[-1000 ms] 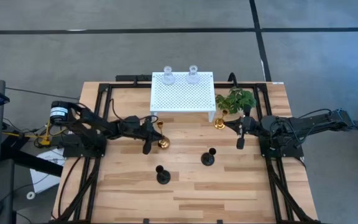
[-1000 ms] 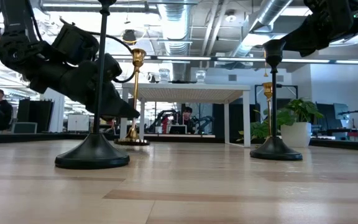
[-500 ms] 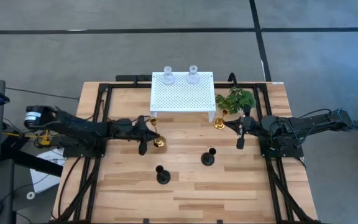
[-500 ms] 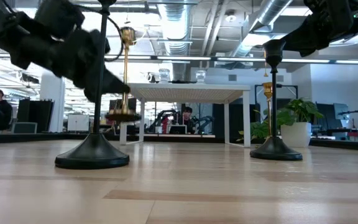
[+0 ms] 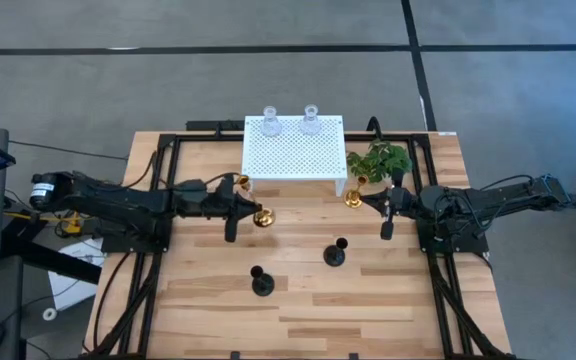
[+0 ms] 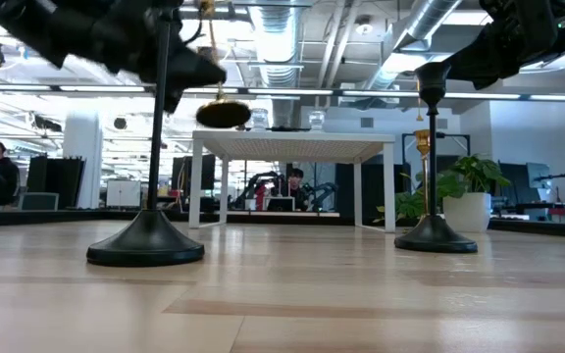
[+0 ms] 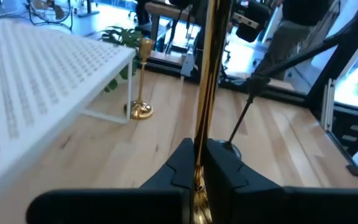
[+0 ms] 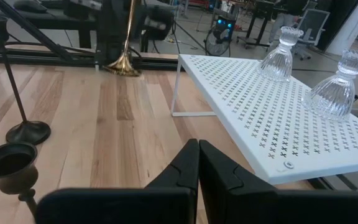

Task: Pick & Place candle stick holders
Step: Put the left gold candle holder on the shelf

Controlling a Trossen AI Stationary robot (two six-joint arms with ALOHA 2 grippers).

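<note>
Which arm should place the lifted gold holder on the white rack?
Left. Its gripper already clamps the gold holder off the table beside the white rack; the right gripper holds nothing.

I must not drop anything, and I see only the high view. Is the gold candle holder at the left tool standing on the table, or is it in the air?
Observer: It is in the air. In the low view the gold candle holder hangs well clear of the table.
Operator: Does the left tool grip it well?
Observer: The left wrist view shows the left tool shut on the thin stem, with one finger on each side.
Operator: And the right tool, does it hold something?
Observer: No. In the right wrist view the right tool is shut with nothing between its fingers.
</note>
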